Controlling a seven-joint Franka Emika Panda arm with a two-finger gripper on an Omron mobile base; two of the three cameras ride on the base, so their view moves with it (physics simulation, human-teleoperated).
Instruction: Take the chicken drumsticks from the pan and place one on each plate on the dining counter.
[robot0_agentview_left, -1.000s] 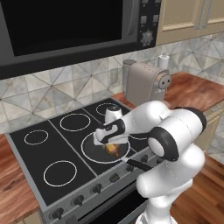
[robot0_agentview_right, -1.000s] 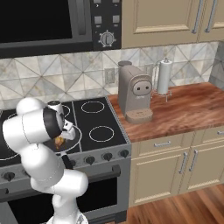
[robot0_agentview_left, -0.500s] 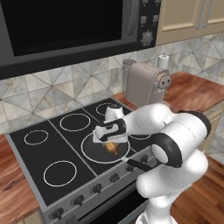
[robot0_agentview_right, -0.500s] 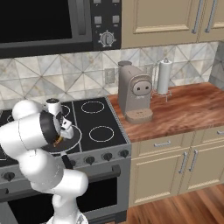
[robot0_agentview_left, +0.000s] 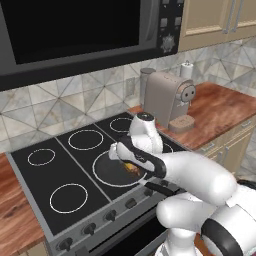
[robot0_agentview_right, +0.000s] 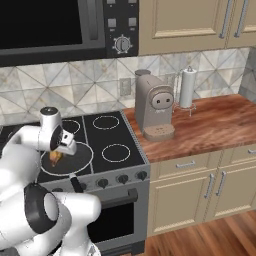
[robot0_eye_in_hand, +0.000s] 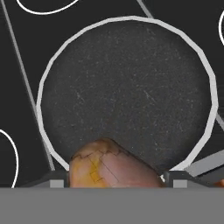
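One chicken drumstick (robot0_eye_in_hand: 109, 165) sits between the fingertips (robot0_eye_in_hand: 57, 180) of the gripper (robot0_agentview_left: 131, 165), which is closed onto it, just above the near edge of the pan (robot0_eye_in_hand: 127, 92). That pan rests on the black stovetop (robot0_agentview_left: 45, 177), its dark floor otherwise bare. Beyond, a beige coffee machine (robot0_agentview_right: 155, 107) and a paper towel roll (robot0_agentview_right: 186, 88) stand on the wooden counter (robot0_agentview_right: 215, 117).

Matt, speckled dark pan (robot0_eye_in_hand: 131, 87) with pale rim; glossy black stovetop (robot0_agentview_left: 60, 170); wood-grain counter (robot0_agentview_right: 210, 125).
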